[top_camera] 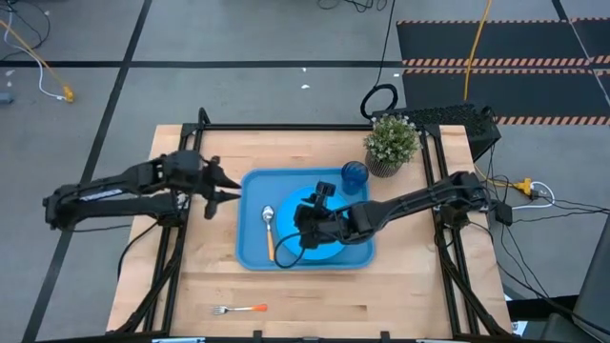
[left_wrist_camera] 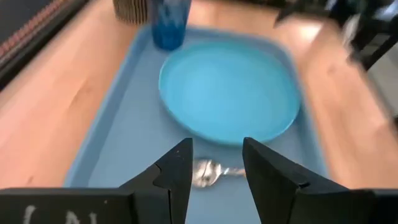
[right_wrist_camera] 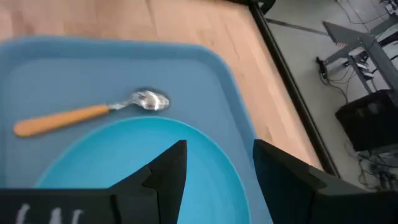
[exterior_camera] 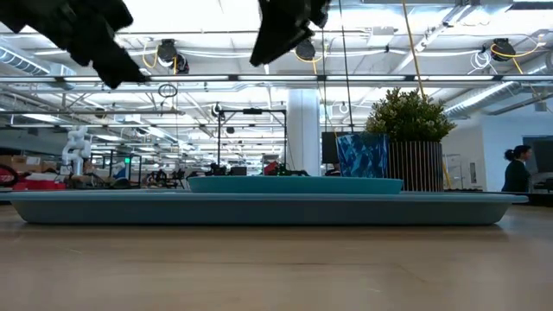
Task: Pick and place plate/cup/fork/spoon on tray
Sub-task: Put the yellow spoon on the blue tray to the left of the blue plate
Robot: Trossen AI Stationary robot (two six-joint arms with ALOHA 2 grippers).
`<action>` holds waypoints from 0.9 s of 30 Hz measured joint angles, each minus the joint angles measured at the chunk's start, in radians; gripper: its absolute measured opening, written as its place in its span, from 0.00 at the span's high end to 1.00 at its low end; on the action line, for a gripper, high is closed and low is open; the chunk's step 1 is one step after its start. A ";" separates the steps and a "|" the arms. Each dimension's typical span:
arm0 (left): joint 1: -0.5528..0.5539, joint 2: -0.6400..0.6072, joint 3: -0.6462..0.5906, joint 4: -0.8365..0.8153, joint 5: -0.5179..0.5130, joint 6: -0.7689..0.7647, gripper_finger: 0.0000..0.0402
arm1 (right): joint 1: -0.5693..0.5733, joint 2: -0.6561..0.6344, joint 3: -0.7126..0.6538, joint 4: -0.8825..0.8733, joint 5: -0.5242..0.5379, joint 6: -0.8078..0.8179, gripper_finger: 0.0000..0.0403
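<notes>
Fork (top_camera: 240, 309) alone left off the tray (top_camera: 250, 250): lying flat on the bare wood at the lower centre of the high view, tines to the left, orange handle to the right, well apart from everything else. Plate (top_camera: 329, 250), spoon (top_camera: 270, 229) and cup (top_camera: 355, 174) already sitting in the tray at mid-frame, by the look of it.

Left gripper (top_camera: 221, 189) hovering just off the tray's left edge, fingers spread and holding nothing; right gripper (top_camera: 307, 222) hanging over the plate, likewise spread and empty. Probably best taken by the left one, being nearer that corner of the table. Worth coming straight down over the thin handle, fingers set across it rather than along it, closing low since so little stands above the wood. Then setting down on a bare strip of tray, near the spoon, clear of the plate rim.

Only the high view showing the fork at all; absent from both wrist views and not made out in the low view. Left wrist view giving the spoon's bowl just beside the plate's edge. Low view alone showing both grippers well above the tray, plus a potted plant (exterior_camera: 409, 138) behind it.
</notes>
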 joint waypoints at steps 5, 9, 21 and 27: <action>-0.063 0.116 0.011 0.001 -0.080 0.000 0.64 | -0.035 -0.065 -0.091 0.038 0.051 -0.047 0.56; -0.094 0.194 0.055 0.007 -0.154 0.001 0.64 | -0.060 -0.203 -0.256 0.217 0.051 -0.124 0.56; -0.093 0.309 0.193 -0.088 -0.238 0.090 0.64 | -0.166 -0.793 -0.869 1.000 -0.255 -0.411 0.56; -0.084 0.471 0.254 -0.214 -0.269 0.171 0.64 | -0.268 -0.952 -0.915 1.075 -0.263 -0.461 0.56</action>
